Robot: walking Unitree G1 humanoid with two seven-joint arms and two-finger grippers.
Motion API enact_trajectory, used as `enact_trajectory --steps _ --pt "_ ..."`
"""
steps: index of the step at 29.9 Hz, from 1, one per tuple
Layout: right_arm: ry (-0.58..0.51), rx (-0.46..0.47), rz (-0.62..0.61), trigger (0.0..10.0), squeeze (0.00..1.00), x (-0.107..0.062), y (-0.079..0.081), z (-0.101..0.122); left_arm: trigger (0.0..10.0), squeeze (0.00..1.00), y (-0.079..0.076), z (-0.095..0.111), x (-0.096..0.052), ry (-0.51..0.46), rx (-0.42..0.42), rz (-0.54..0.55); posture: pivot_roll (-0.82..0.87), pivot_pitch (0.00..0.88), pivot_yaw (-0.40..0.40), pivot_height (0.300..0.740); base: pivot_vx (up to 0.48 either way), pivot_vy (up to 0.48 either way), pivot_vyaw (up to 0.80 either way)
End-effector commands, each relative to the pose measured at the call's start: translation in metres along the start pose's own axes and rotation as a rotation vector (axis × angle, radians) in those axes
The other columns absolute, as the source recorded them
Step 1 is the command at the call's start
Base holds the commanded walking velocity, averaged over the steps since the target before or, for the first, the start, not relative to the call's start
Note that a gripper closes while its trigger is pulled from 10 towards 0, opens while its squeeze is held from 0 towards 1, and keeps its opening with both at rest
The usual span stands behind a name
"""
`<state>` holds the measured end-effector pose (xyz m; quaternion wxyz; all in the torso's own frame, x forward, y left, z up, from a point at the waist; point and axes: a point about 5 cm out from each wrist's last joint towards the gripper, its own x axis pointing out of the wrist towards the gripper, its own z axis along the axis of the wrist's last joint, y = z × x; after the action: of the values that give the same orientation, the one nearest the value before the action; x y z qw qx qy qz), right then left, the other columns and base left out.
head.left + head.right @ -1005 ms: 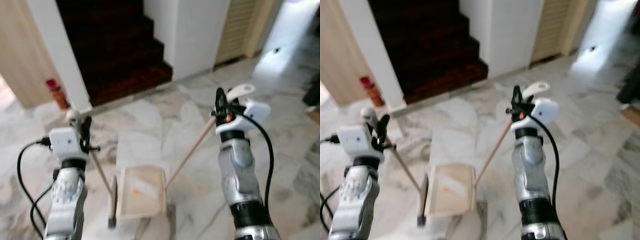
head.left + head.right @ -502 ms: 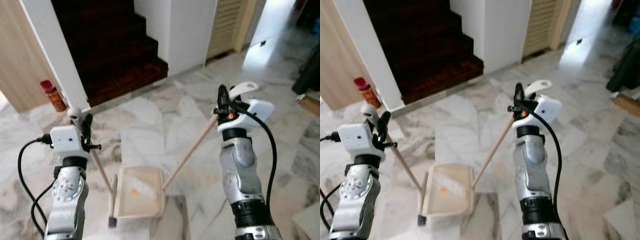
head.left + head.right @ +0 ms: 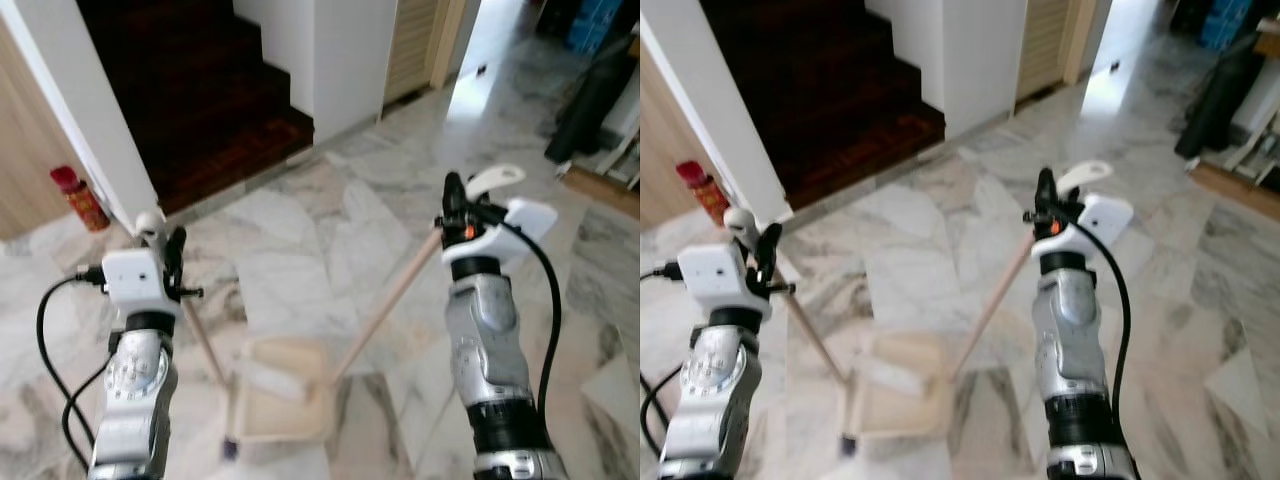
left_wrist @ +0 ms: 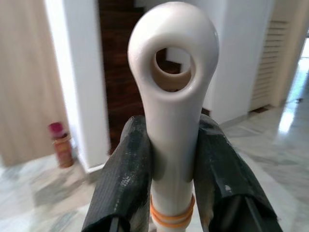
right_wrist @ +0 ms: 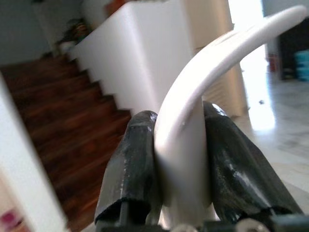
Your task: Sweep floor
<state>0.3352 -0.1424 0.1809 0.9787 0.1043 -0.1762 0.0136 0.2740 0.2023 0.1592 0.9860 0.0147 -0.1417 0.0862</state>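
Observation:
My left gripper (image 3: pixel 168 247) is shut on the white looped top of a broom handle (image 4: pixel 172 101); its wooden stick (image 3: pixel 203 340) slants down to a dark brush end (image 3: pixel 230 448) on the marble floor. My right gripper (image 3: pixel 452 203) is shut on the curved white grip (image 5: pixel 193 130) of a dustpan handle (image 3: pixel 385 305). That wooden handle runs down to a cream dustpan (image 3: pixel 280 390) lying flat on the floor between my two arms, beside the broom's brush.
A dark wooden staircase (image 3: pixel 200 90) rises ahead between white walls. A red bottle (image 3: pixel 77 197) stands on the floor by the left wall. A louvred door (image 3: pixel 410 45) and a bright passage lie ahead right. Dark objects (image 3: pixel 590 95) lean at the far right.
The camera has turned and shifted, so stairs and bottle slid left and more of the right side shows. Both grippers keep their hold; broom and dustpan stay between the arms.

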Motion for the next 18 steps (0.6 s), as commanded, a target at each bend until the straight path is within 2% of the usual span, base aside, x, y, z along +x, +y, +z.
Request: enact_trajectory --steps 1,9,10,12,15,18 --pt "-0.082 0.048 0.002 10.0 0.0 0.0062 0.0066 0.0163 10.0 0.0 0.0021 0.0125 0.003 -0.053 0.035 0.004 0.01 0.081 0.019 0.74 0.0 0.48 0.0" --pt "-0.083 0.055 0.008 10.0 0.0 0.0055 0.0068 0.016 10.0 0.0 0.001 0.0123 0.0031 -0.054 0.032 -0.002 0.01 0.068 0.022 0.74 0.0 0.48 0.0" --pt "-0.091 0.022 0.005 10.0 0.0 0.0056 0.0064 0.0173 10.0 0.0 0.0008 0.0124 0.0032 -0.054 0.031 -0.003 0.01 0.068 0.022 0.74 0.0 0.48 0.0" --pt "-0.099 0.023 0.004 10.0 0.0 0.0053 0.0067 0.0181 10.0 0.0 0.0007 0.0123 0.0028 -0.054 0.031 -0.004 0.01 0.062 0.022 0.74 0.0 0.48 0.0" --pt "-0.109 0.009 0.013 10.0 0.0 0.0056 0.0076 0.0196 10.0 0.0 -0.0002 0.0111 0.0014 -0.049 0.032 -0.007 0.01 0.053 0.023 0.74 0.0 0.48 0.78" --pt "-0.097 0.045 -0.008 10.0 0.0 0.0062 0.0065 0.0186 10.0 0.0 0.0002 0.0111 0.0011 -0.049 0.032 -0.005 0.01 0.047 0.022 0.74 0.0 0.48 0.41"
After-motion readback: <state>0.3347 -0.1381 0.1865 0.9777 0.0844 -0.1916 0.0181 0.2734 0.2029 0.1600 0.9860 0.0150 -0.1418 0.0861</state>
